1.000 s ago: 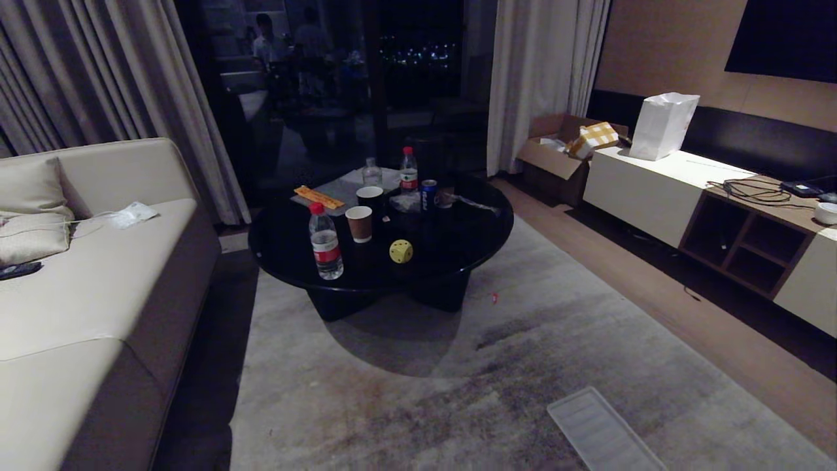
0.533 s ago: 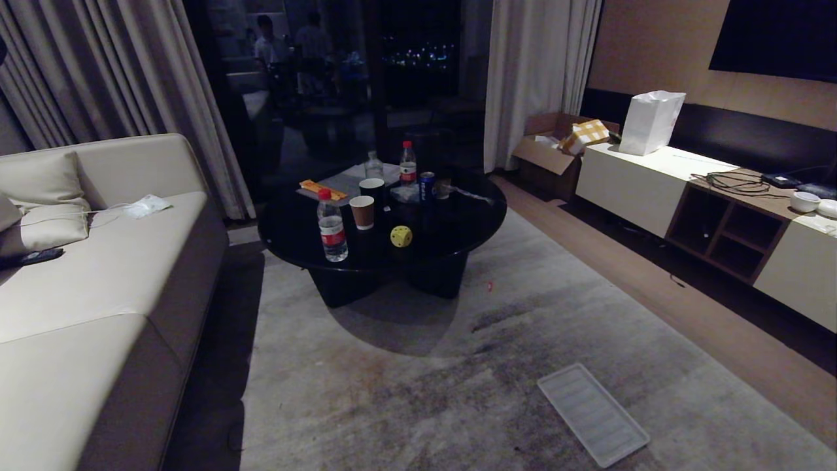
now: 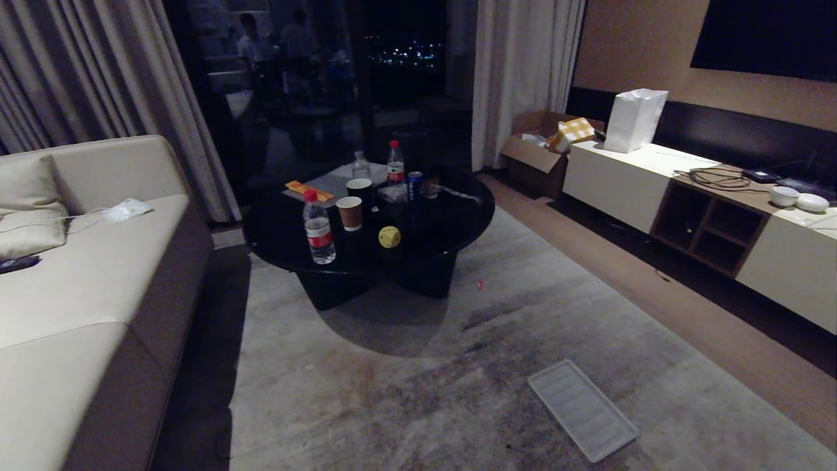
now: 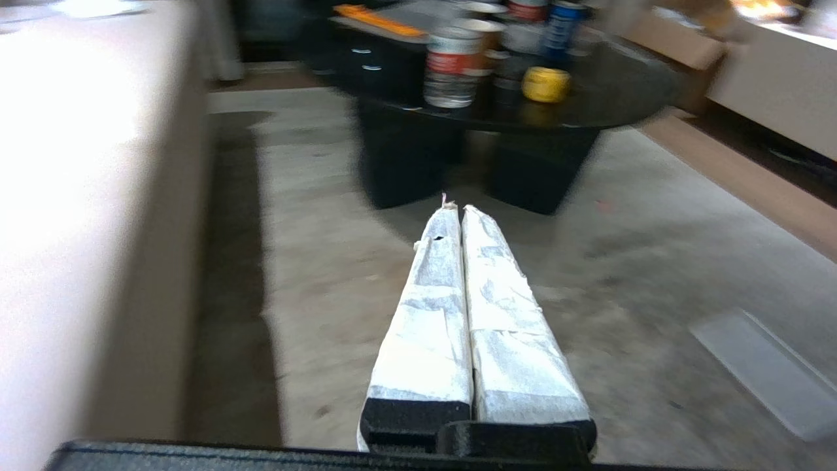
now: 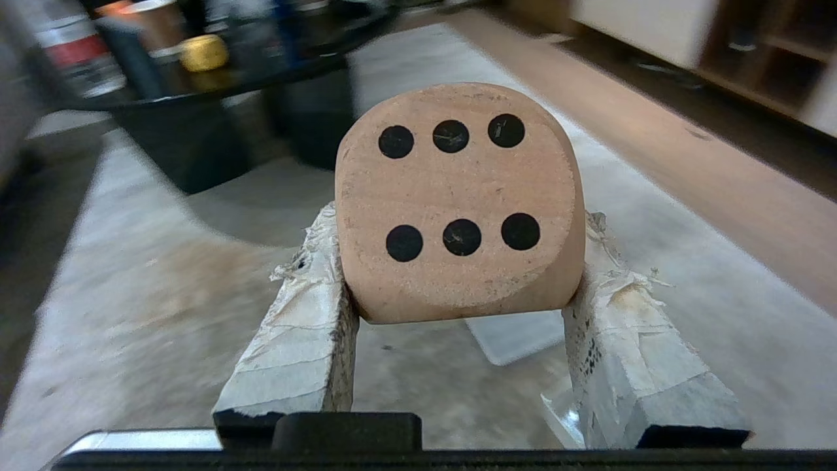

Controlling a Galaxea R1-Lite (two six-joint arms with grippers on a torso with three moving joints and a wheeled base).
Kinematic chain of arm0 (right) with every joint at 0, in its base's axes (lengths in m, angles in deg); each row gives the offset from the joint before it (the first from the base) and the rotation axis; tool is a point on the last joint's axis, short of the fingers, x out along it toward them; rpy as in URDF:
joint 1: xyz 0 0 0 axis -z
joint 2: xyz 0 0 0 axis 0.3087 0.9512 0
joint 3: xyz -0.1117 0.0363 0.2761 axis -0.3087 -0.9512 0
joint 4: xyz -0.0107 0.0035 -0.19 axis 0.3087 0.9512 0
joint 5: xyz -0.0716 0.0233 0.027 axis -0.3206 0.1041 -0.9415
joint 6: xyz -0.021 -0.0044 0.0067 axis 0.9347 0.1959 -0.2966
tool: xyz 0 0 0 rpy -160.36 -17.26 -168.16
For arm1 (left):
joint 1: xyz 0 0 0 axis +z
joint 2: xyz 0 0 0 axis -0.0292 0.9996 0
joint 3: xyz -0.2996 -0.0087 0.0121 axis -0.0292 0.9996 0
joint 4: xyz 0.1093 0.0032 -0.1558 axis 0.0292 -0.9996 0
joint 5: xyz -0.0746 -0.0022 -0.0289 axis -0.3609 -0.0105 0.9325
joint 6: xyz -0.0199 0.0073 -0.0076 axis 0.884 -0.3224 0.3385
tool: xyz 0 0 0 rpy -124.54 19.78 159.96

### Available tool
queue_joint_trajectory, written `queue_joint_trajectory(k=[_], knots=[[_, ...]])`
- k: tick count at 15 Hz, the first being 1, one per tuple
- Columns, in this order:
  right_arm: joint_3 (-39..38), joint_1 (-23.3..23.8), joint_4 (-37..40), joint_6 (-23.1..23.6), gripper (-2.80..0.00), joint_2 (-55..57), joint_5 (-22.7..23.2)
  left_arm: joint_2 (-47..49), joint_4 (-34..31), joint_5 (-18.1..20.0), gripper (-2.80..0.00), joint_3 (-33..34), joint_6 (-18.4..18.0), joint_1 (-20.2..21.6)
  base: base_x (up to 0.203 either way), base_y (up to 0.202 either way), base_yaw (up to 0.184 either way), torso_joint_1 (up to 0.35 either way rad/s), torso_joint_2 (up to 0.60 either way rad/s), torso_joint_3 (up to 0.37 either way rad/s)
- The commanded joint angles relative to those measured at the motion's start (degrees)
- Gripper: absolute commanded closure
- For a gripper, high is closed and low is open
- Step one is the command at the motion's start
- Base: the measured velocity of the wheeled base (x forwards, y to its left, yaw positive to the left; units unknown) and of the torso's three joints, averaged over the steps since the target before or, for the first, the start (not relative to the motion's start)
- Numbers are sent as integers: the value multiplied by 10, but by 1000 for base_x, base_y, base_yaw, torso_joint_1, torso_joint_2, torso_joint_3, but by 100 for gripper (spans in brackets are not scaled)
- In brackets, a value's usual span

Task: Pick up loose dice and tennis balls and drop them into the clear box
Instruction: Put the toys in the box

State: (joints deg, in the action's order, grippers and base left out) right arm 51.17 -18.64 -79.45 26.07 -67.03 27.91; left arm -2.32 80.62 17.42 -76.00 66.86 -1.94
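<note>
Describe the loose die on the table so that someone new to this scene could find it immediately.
Start at the round black coffee table in front of the beige sofa. Near its front edge, right of the red-capped water bottle and the brown paper cup, sits the yellow die. It is the only yellow cube with dark pips among bottles, cups and a can; the beige die is gripped in the right tool.
</note>
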Motion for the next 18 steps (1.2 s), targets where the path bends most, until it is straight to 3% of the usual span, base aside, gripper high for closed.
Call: queue_joint_trajectory(k=[1, 14, 18], knots=[[0, 0, 0, 0, 0, 1, 0, 1, 0, 0, 0, 1, 1, 0, -1, 9, -158, 4, 2, 2], [0, 0, 0, 0, 0, 1, 0, 1, 0, 0, 0, 1, 1, 0, 1, 10, -163, 3, 4, 3], [0, 0, 0, 0, 0, 1, 0, 1, 0, 0, 0, 1, 1, 0, -2, 1, -43, 0, 2, -1]])
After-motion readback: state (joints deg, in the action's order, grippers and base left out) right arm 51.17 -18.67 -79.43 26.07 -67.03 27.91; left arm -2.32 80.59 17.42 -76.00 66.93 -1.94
